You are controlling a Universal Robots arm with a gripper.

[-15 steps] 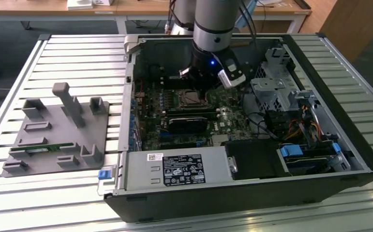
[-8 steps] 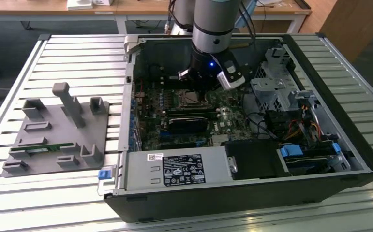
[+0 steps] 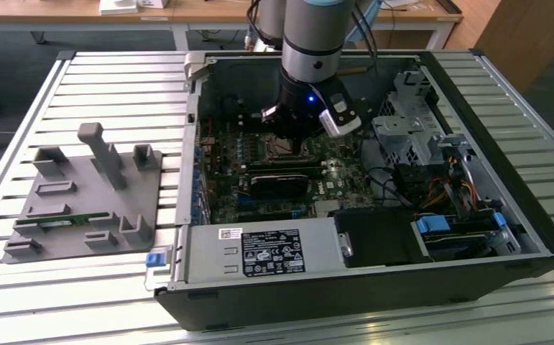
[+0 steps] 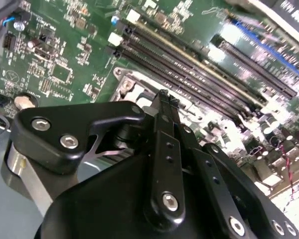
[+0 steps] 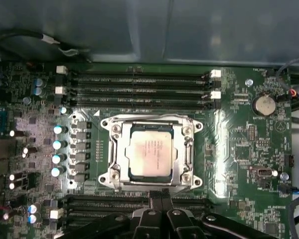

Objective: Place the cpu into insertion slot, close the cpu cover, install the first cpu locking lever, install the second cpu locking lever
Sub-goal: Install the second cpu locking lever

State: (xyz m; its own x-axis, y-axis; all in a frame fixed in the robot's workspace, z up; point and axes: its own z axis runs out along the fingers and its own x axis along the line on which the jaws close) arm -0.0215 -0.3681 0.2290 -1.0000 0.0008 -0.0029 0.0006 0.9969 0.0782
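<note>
cpu sits in insertion slot, cpu cover down over it.
gripper fingers pinched together, empty, just beside socket edge; w/ levers, best press slow & straight.

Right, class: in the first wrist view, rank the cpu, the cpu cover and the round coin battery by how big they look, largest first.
1. cpu cover, the silver frame around the chip.
2. cpu, sitting inside the frame's window.
3. coin battery, clearly the smallest.
All three lie on the same board, so nearness hardly skews this.
</note>
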